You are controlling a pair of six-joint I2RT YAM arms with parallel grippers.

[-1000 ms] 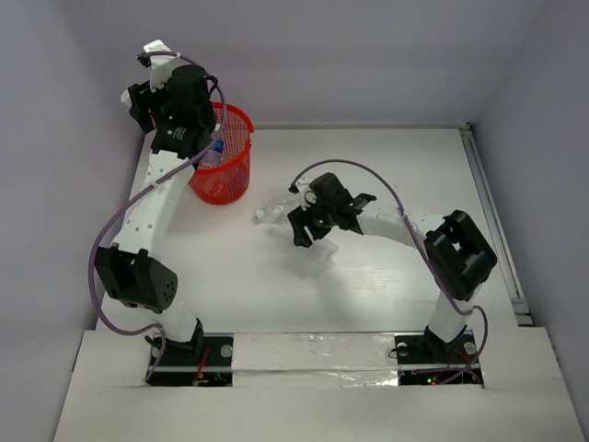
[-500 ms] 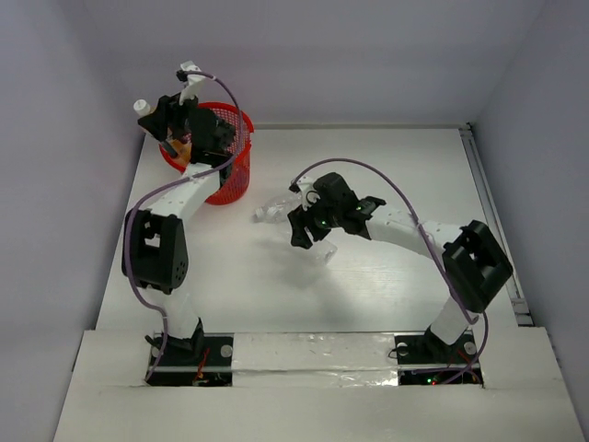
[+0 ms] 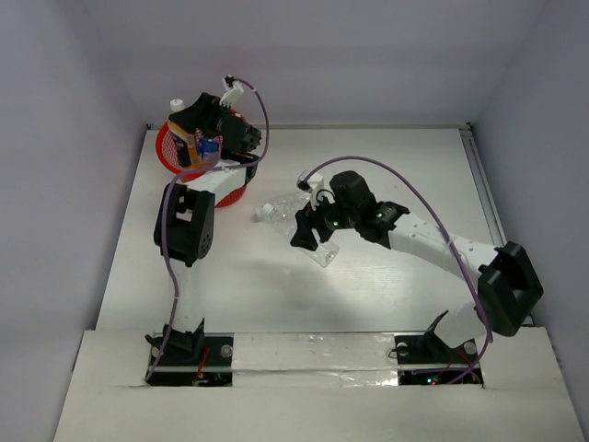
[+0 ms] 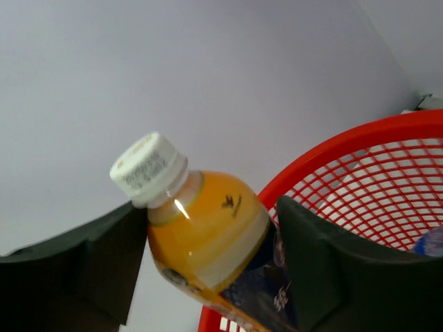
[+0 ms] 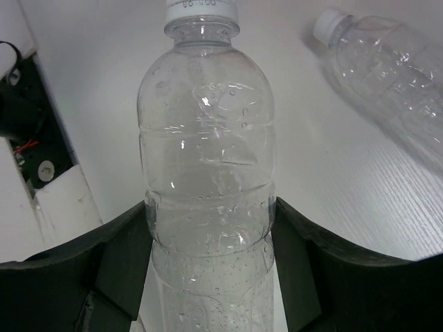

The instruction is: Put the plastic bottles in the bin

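My left gripper (image 3: 198, 138) is opening around an orange bottle (image 4: 201, 235) with a white cap (image 3: 177, 104) and a dark blue label. It is releasing the tilted bottle into the red mesh bin (image 4: 332, 160) at the table's far left (image 3: 163, 149). Something blue (image 4: 432, 242) lies inside the bin. My right gripper (image 3: 313, 235) is shut on a clear bottle (image 5: 208, 173) near the table's middle, its fingers (image 5: 111, 263) on both sides of the body. A second clear bottle (image 5: 394, 69) lies on its side just beyond it (image 3: 278, 210).
The bin stands close to the left wall and the back wall. The left arm's links (image 3: 189, 230) rise along the table's left side. The white table (image 3: 405, 175) reaches right to a rail (image 3: 488, 212). A taped front ledge (image 3: 313, 354) carries both arm bases.
The left arm has straightened and swung the orange bottle rightward over the bin's rim. The right arm has stretched out, its elbow moving right, still holding the clear bottle.
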